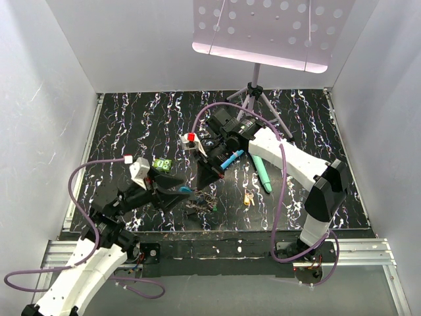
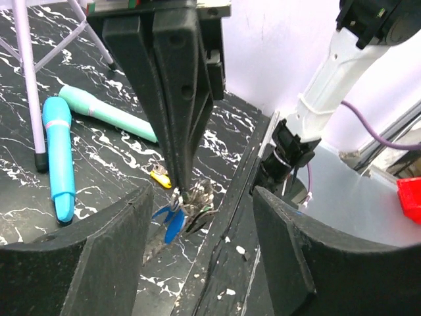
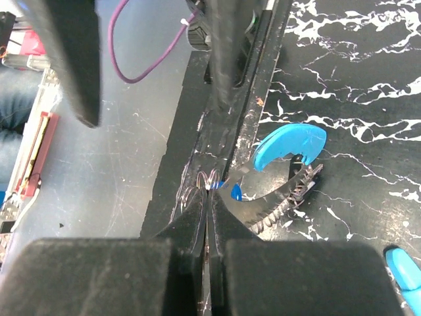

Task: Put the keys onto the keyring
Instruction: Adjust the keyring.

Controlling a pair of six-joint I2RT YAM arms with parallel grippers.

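The keyring (image 1: 200,204) hung above the lower middle of the tabletop (image 1: 131,125). The right end effector (image 3: 209,192) was pinched closed, tips touching it; the left end effector (image 2: 202,197) stood wide beside it. A yellow key (image 1: 248,198) lay apart, rightward.

white walls (image 1: 52,99), black marbled tabletop (image 1: 131,118), perforated white stand (image 1: 263,26) at back

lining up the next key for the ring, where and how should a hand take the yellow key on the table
Grip the yellow key by its plastic head, coming straight down from above. It lies flat on the table, apart from the keyring, and the head looks its widest part. The teal stick lies close beside it, so keep the hand clear of that side.
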